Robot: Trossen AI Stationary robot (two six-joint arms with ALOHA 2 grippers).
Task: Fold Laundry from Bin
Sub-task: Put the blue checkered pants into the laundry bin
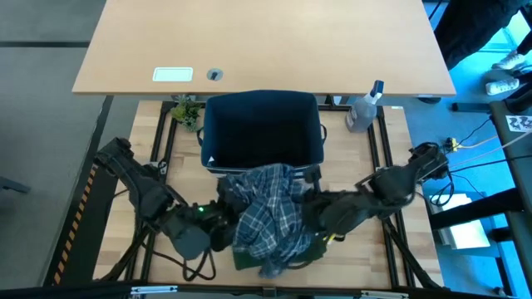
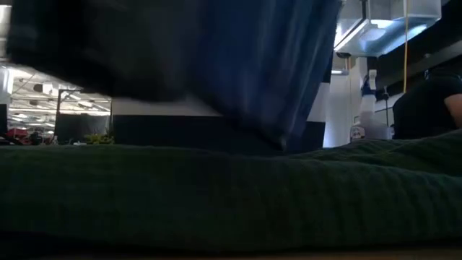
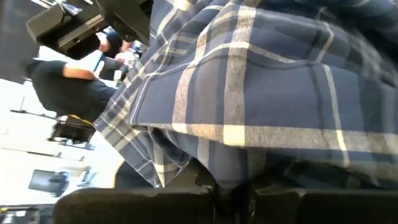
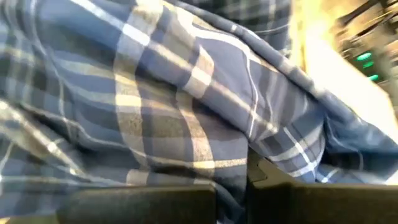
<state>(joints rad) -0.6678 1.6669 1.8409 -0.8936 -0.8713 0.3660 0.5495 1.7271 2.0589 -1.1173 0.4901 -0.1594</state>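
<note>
Evidently the step in hand is carrying the blue-and-white plaid cloth shirt (image 1: 270,216) to the boxy navy-blue fabric bin (image 1: 262,129): it hangs bunched between the arms, just in front of the bin and above a dark olive-green garment (image 1: 249,259) lying on the wooden tabletop (image 1: 116,249). The left claw (image 1: 223,226) and right claw (image 1: 309,218) are each clamped shut on an edge of the shirt. Next, I judge, the arms must lift it over the bin, clear of the green garment. Only the high view shows both arms and the bin; the wrist views show pinched plaid close up; the low view shows green cloth beneath hanging fabric.
</note>
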